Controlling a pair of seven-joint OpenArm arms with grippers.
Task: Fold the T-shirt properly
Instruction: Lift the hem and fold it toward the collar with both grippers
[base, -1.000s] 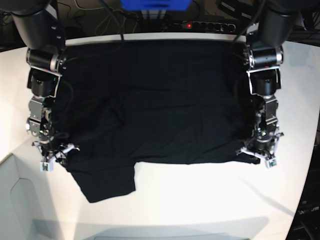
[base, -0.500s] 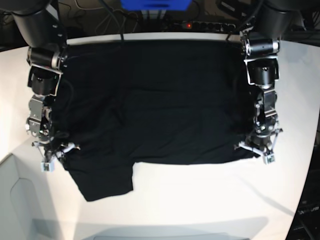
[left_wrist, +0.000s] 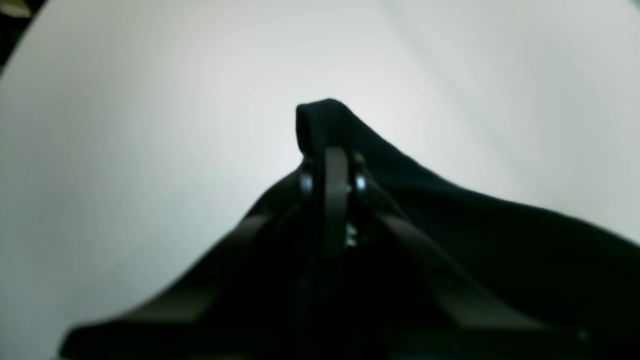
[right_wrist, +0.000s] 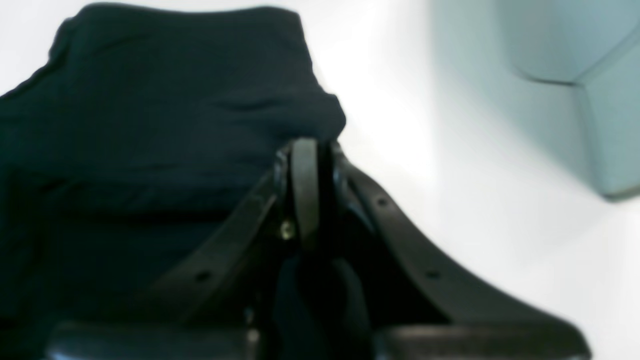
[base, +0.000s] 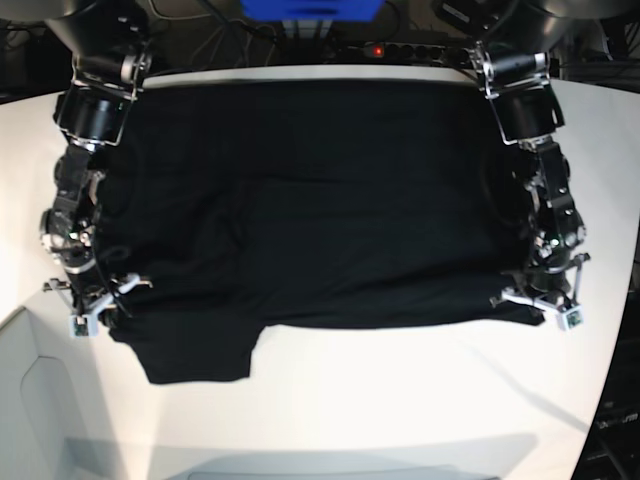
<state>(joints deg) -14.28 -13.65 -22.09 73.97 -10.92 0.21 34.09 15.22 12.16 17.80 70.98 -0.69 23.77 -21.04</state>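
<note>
You had both hands, left hand (base: 545, 303) and right hand (base: 98, 308), pinched shut on the near corners of the large black soft-fabric T-shirt (base: 310, 200) spread on the white table (base: 400, 400); next, likely lift evenly and fold it away.

Base view looks down from overhead; wrist views sit close along their fingers (left_wrist: 336, 200).

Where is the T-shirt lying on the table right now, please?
In the base view the T-shirt lies spread across the white table, between both arms, near corners pinched by the left gripper and right gripper.
</note>
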